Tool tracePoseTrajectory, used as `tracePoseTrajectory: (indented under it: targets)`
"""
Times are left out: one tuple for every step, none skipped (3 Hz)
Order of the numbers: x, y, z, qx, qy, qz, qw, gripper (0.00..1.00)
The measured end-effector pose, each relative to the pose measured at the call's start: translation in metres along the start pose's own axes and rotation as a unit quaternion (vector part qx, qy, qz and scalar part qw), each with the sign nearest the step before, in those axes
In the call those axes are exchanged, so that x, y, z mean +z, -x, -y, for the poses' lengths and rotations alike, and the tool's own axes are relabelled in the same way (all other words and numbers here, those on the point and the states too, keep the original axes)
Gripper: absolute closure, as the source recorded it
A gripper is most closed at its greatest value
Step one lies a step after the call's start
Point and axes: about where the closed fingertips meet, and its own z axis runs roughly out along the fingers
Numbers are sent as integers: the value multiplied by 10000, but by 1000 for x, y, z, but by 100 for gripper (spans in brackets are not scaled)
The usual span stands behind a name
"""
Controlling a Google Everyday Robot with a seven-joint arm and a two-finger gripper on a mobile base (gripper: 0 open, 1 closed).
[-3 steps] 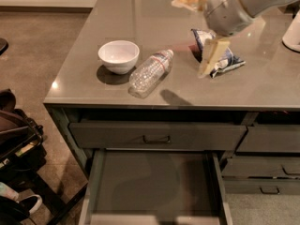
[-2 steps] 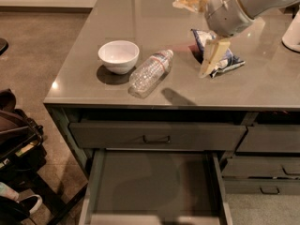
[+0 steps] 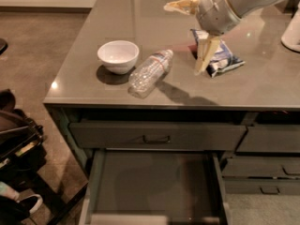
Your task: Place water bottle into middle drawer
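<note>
The water bottle point(image 3: 150, 73) lies on its side on the grey countertop point(image 3: 117, 13), cap pointing to the back right, just right of the white bowl point(image 3: 118, 55). My gripper point(image 3: 192, 30) hangs above the counter, to the right of and above the bottle, not touching it. It is open and empty, with one cream finger point(image 3: 180, 5) reaching left and the other point(image 3: 205, 55) pointing down. The middle drawer point(image 3: 154, 182) is pulled out below the counter's front edge, and nothing shows on its flat interior.
A blue-white snack bag point(image 3: 222, 59) lies behind the lower finger. A white object point(image 3: 291, 32) stands at the right edge. The top drawer point(image 3: 157, 136) is closed, with narrower drawers point(image 3: 267, 172) to the right. Dark bags point(image 3: 16, 144) sit on the floor at left.
My gripper has shifted slightly to the left, toward the bottle. The bottle, bowl and drawer have not moved.
</note>
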Motion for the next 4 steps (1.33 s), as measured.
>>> tracePoseTrajectory:
  targets:
    - [34,-16,24,-404,206,453,9979,0]
    - [61,-23,48,-667,231,812,9942,0]
    - [55,-26,59,-699,81,774,9945,0]
    - [74,-24,52,-582,279,944,9934,0]
